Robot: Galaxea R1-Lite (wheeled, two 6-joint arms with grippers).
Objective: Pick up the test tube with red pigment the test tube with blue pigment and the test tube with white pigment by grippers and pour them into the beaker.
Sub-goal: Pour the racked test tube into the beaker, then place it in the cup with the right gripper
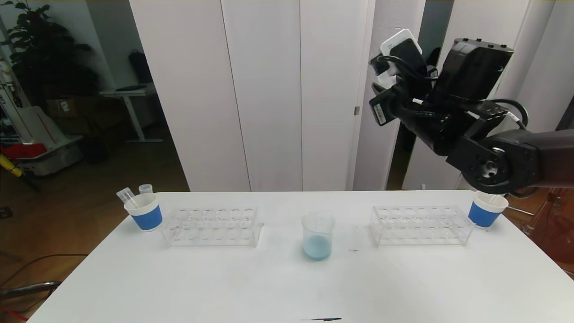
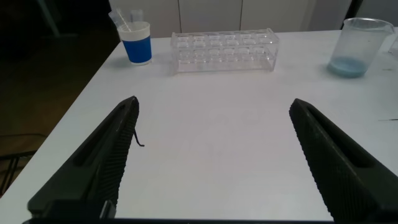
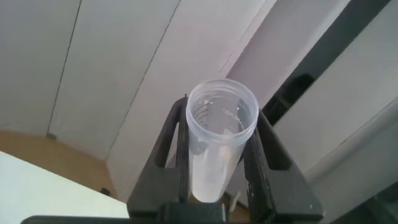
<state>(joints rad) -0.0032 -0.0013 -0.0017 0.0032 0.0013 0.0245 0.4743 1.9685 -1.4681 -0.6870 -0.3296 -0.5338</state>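
Right gripper: raised high over the far right of the bench [image 1: 287, 287], clear of everything on it; in the right wrist view its gripper [image 3: 219, 149] is closed on a clear tube [image 3: 219, 140], open mouth toward the camera.
Held tube: looks whitish and cloudy inside, so probably the test tube with white pigment, though no pigment can be made out; the head view hides it behind the arm.
Left gripper: out of the head view; the left wrist view shows its gripper [image 2: 211, 162] low over the near left part of the bench, fingers [image 2: 102, 158] spread wide, nothing between them.
Beaker: the beaker [image 1: 318, 235] stands upright at mid-bench between the two racks, with a pale blue layer at its bottom; the left wrist view shows it too, well apart from the left gripper.
Racks: left rack [image 1: 210, 226] and right rack [image 1: 421, 224], both clear plastic, flank the beaker, each with a gap to it.
Cups: the left cup [image 1: 144, 211], blue with a white rim, sits just beside the left rack near the bench's far left corner and holds two clear tubes; the right cup [image 1: 486, 210] stands near the right edge, partly under the right arm.
Open room: the whole near half of the bench is bare white.
Room: white panelled partitions behind the bench, wooden floor, a dark plant at far left.
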